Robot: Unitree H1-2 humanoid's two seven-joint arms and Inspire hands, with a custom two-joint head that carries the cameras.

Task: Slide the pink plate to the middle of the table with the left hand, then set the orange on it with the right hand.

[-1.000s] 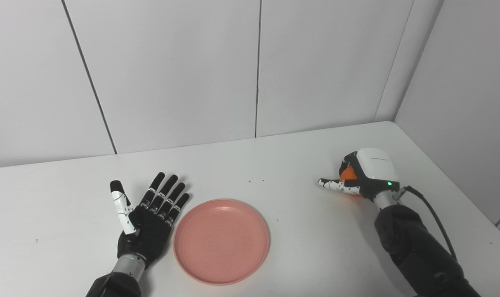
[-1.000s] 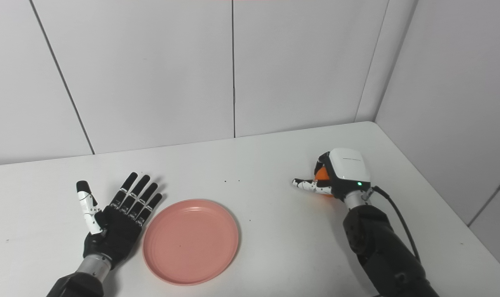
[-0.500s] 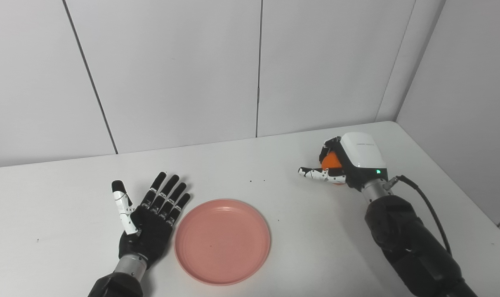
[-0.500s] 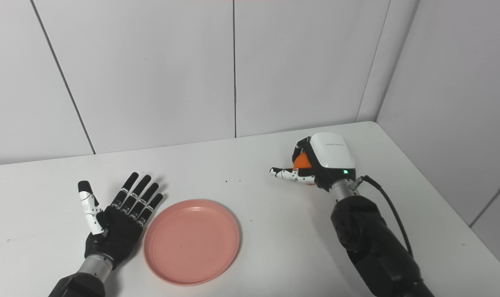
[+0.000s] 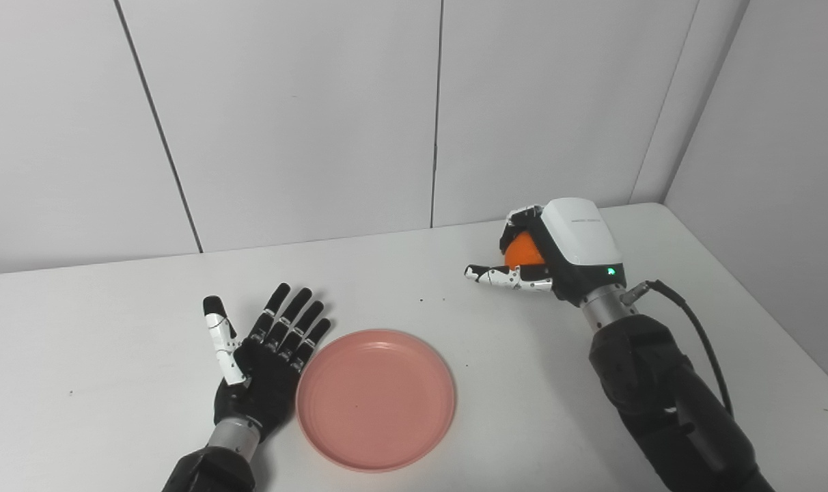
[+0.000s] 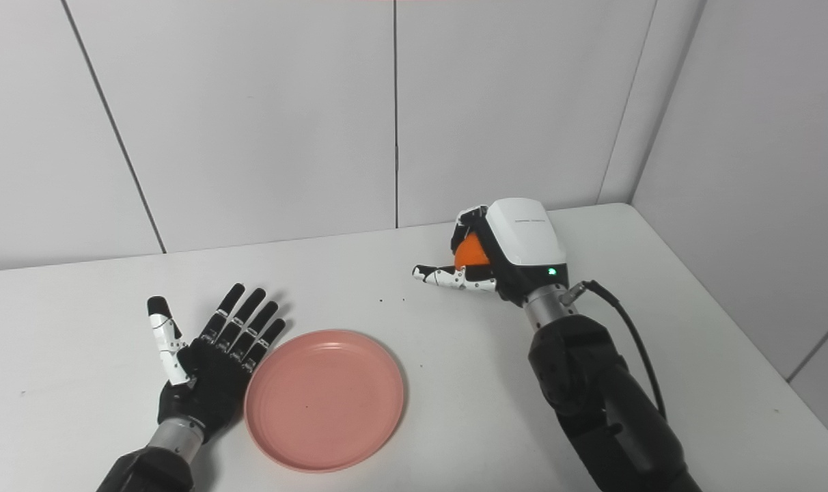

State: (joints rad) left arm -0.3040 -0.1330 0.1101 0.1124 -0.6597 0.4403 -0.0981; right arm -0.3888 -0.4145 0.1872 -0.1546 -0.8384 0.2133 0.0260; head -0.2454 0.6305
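Observation:
The pink plate [image 5: 376,398] lies flat on the white table [image 5: 113,328], near the front and a little left of centre. My left hand [image 5: 267,355] rests open, palm up, right beside the plate's left rim. My right hand [image 5: 557,253] is raised above the table to the plate's upper right, shut on the orange [image 5: 523,250]. Only part of the orange shows between the curled fingers and the hand's white back. The thumb [image 5: 503,277] sticks out to the left.
Grey wall panels stand behind the table and along its right side, meeting in the far right corner [image 5: 650,198]. A black cable [image 5: 694,328] loops off my right wrist. A few dark specks [image 5: 422,300] dot the table.
My right hand has lifted the orange off the table and carried it left and up, toward the plate. The camera has shifted slightly. The left hand and plate have stayed put.

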